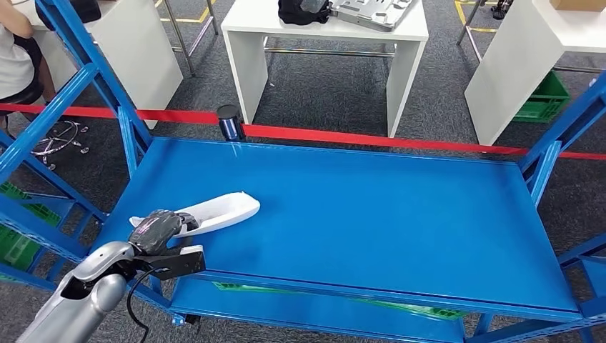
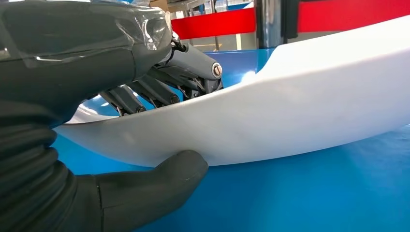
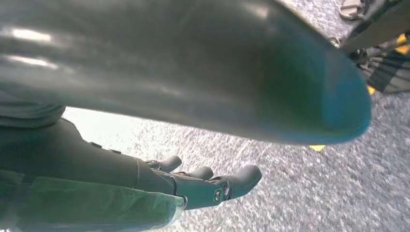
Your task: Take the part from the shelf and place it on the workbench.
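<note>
**Left hand on white part, blue shelf, lower left of head view**

Left hand (image 1: 163,230) comes in at lower left of the head view, silver arm below it, and sits over the near end of the white part (image 1: 225,211). Left wrist view: thumb (image 2: 159,181) pressed against the part's outer wall, darker fingers (image 2: 159,89) curled over its rim into the hollow side, so the part is gripped between them. The part (image 2: 300,111) is a long curved white shell, lying on the blue shelf (image 1: 371,214) toward its left front corner, far end pointing up and right in the frame. Cannot tell whether its underside touches the deck or is just clear of it.

Right hand (image 3: 193,183) hangs over grey speckled floor (image 3: 290,193) in the right wrist view; fingers extended and loosely apart, nothing in them.

Farther back in the head view: a red barrier tape (image 1: 357,137) runs across behind the shelf, with a dark post (image 1: 229,121) at its upper left stretch. Behind the tape, a white counter (image 1: 325,32) at top centre carries a black object (image 1: 304,11) and a grey tray-like piece (image 1: 371,11). Another white counter (image 1: 522,64) stands at upper right with a green crate (image 1: 547,100) under it. A seated person (image 1: 18,57) is at the upper left edge.
</note>
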